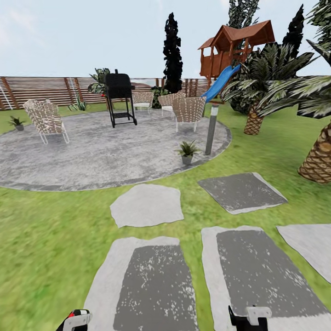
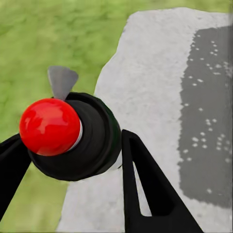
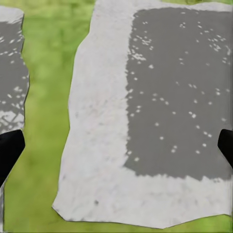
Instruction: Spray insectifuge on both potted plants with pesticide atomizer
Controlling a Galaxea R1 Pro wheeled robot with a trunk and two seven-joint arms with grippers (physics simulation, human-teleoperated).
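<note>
The left gripper [image 2: 73, 160] was clenched on the pesticide atomizer [image 2: 73, 141], seen end-on along the fingers: red knob and black top. The right gripper [image 3: 116, 150] hung released above a stepping stone [image 3: 145, 97]. The nearer potted plant [image 1: 187, 150] stood beside the post [image 1: 211, 129] at the paved round's edge, ahead of both arms and well apart; the second potted plant [image 1: 17, 122] sat far left of that post. A drive forward seemed needed first.

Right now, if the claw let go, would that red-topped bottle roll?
Probably: the pesticide atomizer looks round and smooth, so it could slip from the left claw and roll on the stepping stone. Small, so likely light.
</note>
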